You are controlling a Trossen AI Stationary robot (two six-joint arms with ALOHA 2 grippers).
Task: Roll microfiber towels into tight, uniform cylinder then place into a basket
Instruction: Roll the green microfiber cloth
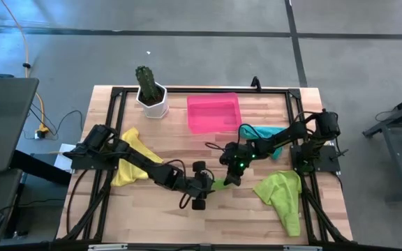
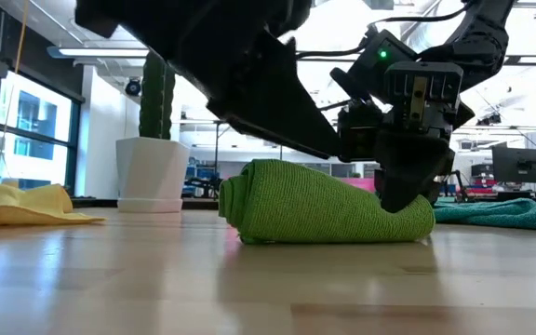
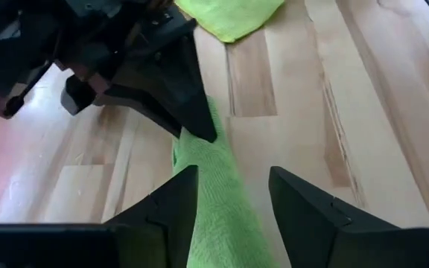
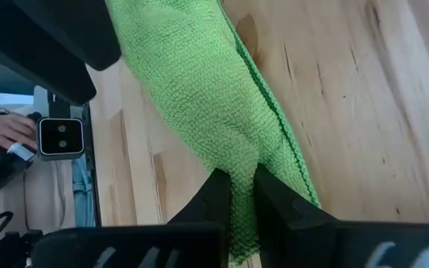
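The right pincer (image 4: 235, 195) pinches one end of the rolled lime green microfiber towel (image 2: 328, 207) lying on the wooden table (image 2: 268, 288); the left pincer (image 3: 233, 193) hovers above the roll, fingers apart.

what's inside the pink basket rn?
Nothing visible in the pink basket: bare floor from above. The rolled green towel lies on the table, right pincer shut on one end.

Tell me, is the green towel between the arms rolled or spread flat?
Rolled. The green towel lies on the table as a thick cylinder, with spiral layers at its left end in the low view; the right end effector pinches its other end.
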